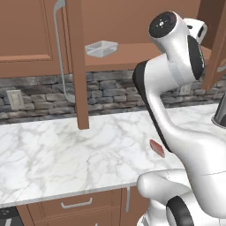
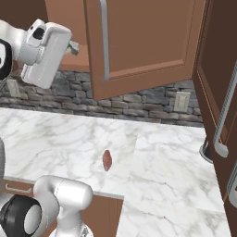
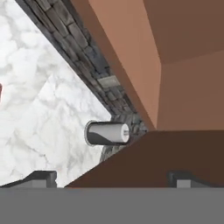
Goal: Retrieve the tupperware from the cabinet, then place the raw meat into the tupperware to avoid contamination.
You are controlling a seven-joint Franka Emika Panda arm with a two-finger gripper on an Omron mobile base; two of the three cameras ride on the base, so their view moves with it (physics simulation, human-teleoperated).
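The cabinet (image 1: 79, 66) hangs open above the marble counter (image 1: 66, 154). On its bottom shelf sits the tupperware (image 1: 101, 47), a clear shallow box. The raw meat (image 1: 156, 148), a small red slab, lies on the counter near the front edge, and the right base view has the raw meat (image 2: 107, 159) at centre. My hand is raised to shelf height, to the right of the tupperware and apart from it. My gripper (image 2: 71, 46) points toward the cabinet (image 2: 143, 41). In the hand view my gripper (image 3: 113, 178) is open with nothing in it, facing the cabinet's interior.
A grey metal cylinder (image 3: 107, 132) stands on the counter by the stone backsplash (image 1: 106, 95), to my right (image 2: 206, 150). A second open door (image 2: 222, 92) juts out on the right. Wall outlets (image 1: 14, 99) (image 2: 181, 101) sit on the backsplash. Drawers (image 1: 77, 204) lie below the counter.
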